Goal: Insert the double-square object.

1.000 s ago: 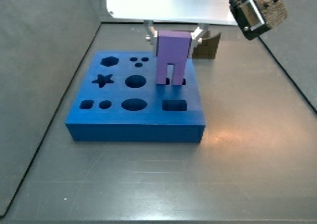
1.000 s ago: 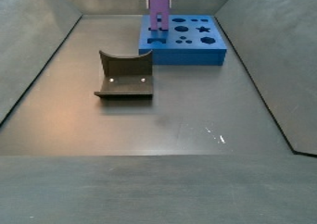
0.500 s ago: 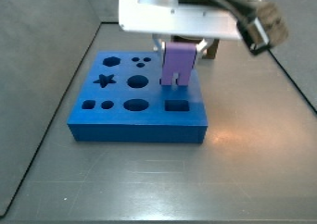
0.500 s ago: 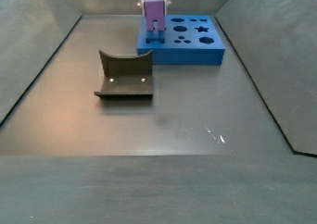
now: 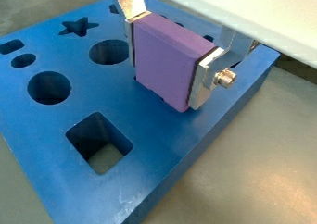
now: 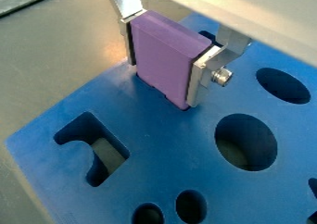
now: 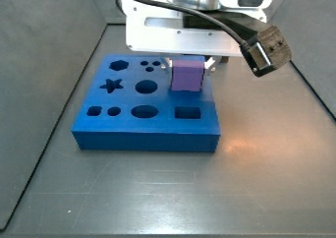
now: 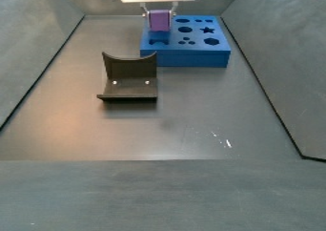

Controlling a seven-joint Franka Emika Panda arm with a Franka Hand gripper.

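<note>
The double-square object (image 5: 169, 63), a light purple upright block, stands low in the blue board (image 5: 186, 163) with its lower end sunk into a hole; its prongs are hidden. It also shows in a wrist view (image 6: 165, 56) and in both side views (image 7: 188, 76) (image 8: 159, 21). My gripper (image 5: 170, 59) is shut on it, one silver finger (image 5: 206, 77) on each narrow side. In a side view the gripper (image 7: 188, 63) sits right over the board's far right part.
The blue board (image 7: 118, 129) has round, star and square holes; a square hole (image 5: 99, 144) lies just beside the block. A dark grey curved block (image 8: 128, 77) stands on the floor away from the board. Grey walls enclose the floor.
The gripper has come down with the purple block. The block stood tall above the board before; now only its upper part shows above the board's top.
</note>
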